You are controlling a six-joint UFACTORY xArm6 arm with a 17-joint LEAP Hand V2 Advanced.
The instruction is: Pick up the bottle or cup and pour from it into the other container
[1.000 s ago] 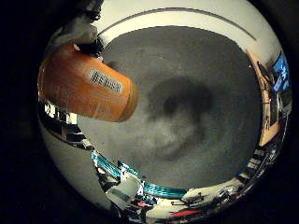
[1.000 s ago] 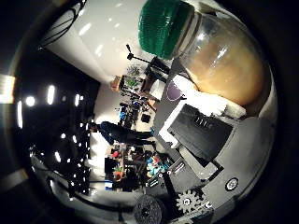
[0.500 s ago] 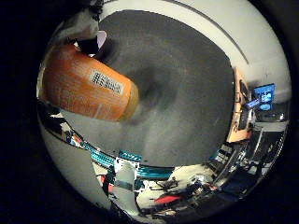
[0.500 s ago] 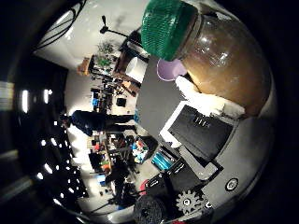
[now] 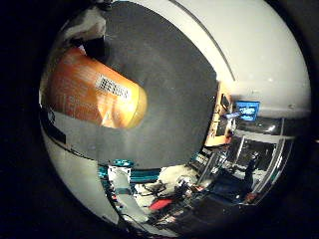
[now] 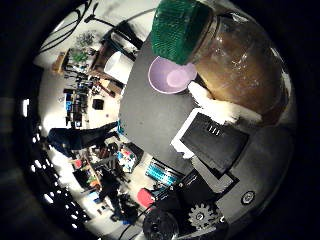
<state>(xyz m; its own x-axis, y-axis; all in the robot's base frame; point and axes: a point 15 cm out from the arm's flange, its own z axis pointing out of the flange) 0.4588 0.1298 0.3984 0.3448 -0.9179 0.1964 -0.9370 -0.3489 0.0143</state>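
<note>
My hand (image 6: 215,145) is curled round a bottle (image 6: 240,65) of amber liquid with a green cap (image 6: 179,30). The bottle's orange label and base (image 5: 94,97) fill one side of the little finger side view, close to the palm. The bottle is tilted, and its capped neck points toward a pale purple bowl (image 6: 172,76) that stands on the dark grey table (image 6: 145,120). The cap is on the bottle. White and black finger parts (image 6: 220,107) press against the bottle's side.
The dark table (image 5: 174,99) ends at a rounded edge, with a white floor beyond it. Around it are a white bin (image 6: 117,65), cluttered benches, a teal frame (image 5: 124,172) and a lit screen (image 5: 247,107).
The whole view has swung: the bottle has tipped further over the table. The purple bowl has come fully into sight under the bottle's cap.
</note>
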